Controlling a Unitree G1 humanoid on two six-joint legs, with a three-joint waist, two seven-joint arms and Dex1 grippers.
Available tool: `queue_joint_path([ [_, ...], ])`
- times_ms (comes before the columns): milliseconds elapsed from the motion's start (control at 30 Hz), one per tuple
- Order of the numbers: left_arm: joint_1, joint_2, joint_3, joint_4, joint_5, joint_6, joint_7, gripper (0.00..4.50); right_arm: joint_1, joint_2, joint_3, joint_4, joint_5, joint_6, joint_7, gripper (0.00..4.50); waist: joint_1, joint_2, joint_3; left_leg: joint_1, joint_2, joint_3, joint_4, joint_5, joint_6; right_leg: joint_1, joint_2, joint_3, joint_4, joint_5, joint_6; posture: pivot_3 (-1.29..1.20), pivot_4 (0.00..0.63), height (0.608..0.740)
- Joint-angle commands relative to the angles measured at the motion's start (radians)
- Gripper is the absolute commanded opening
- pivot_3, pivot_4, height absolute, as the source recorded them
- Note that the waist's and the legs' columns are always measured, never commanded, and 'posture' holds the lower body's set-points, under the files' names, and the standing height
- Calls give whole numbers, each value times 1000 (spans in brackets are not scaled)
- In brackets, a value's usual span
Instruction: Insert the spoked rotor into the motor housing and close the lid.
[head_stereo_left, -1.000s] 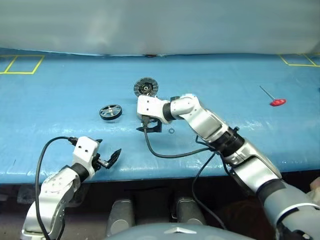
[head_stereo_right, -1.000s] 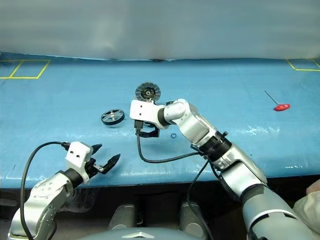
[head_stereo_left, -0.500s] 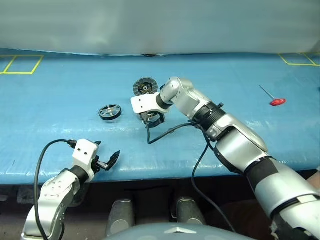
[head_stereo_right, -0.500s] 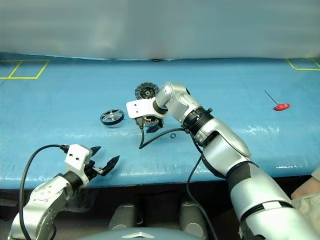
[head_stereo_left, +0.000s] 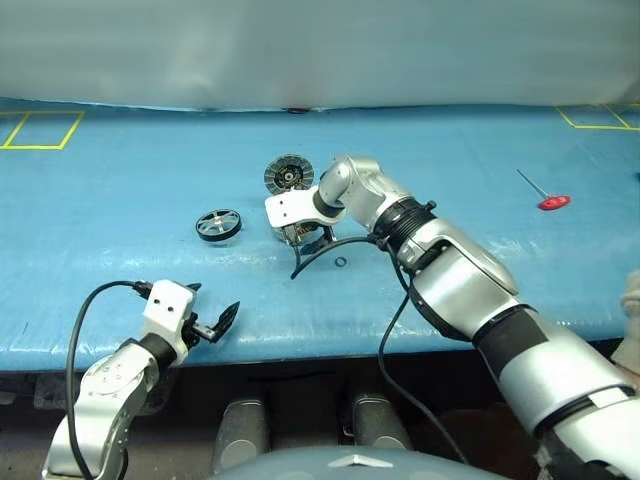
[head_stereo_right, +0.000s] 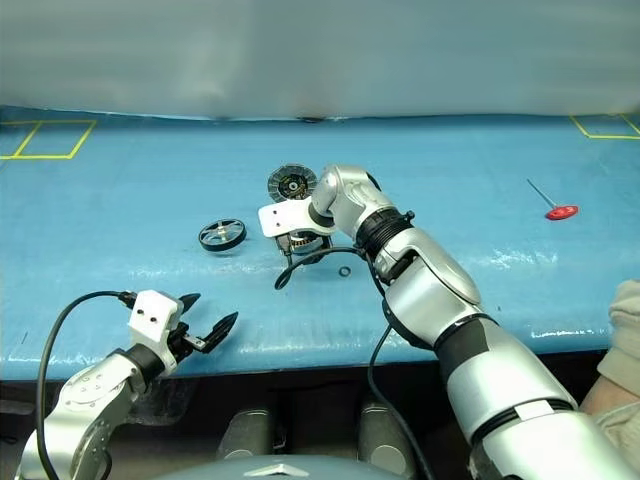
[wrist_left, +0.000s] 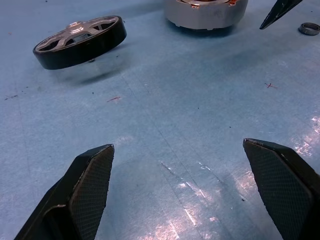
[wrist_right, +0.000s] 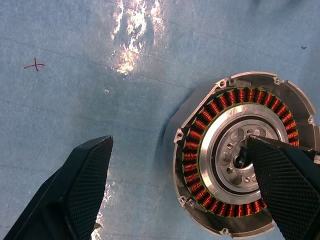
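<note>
The spoked rotor (head_stereo_left: 219, 223), black-rimmed with silver spokes, rests tilted on the blue table, left of the motor housing (wrist_right: 235, 160). The housing's copper windings ring a silver hub. Its ribbed lid (head_stereo_left: 289, 174) stands open at the housing's far rim. My right gripper (wrist_right: 178, 141) hangs open, pointing steeply down over the housing. One finger is above the hub and the other over bare table beside it, with nothing held. My left gripper (head_stereo_left: 215, 303) is open and empty near the table's front edge, with the rotor (wrist_left: 80, 41) well ahead of it.
A small dark ring (head_stereo_left: 341, 263) lies just right of the housing. A red-handled tool (head_stereo_left: 553, 203) rests far right. Yellow tape squares (head_stereo_left: 40, 130) mark the back corners. My right arm's black cable (head_stereo_left: 320, 250) loops near the housing.
My right arm raised its elbow. Its gripper moved farther out over the housing and tipped more steeply downward. The left gripper stayed put.
</note>
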Motion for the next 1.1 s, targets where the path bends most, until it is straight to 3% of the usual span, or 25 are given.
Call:
queue_joint_path([
  [33,8,-5,2,-24,11,-27,2,4500,-44,6,-37,7,-11,-18,-4,4487,1,0,0,0,0,0,0,0,0,0,0,0,0,0,0,0,150,740],
  [1100,10,-36,-22,9,35,-68,-2,4500,-18,51,-71,111,-106,-30,-98,4487,-2,0,0,0,0,0,-1,0,-1,0,0,0,1,0,-1,0,150,740],
])
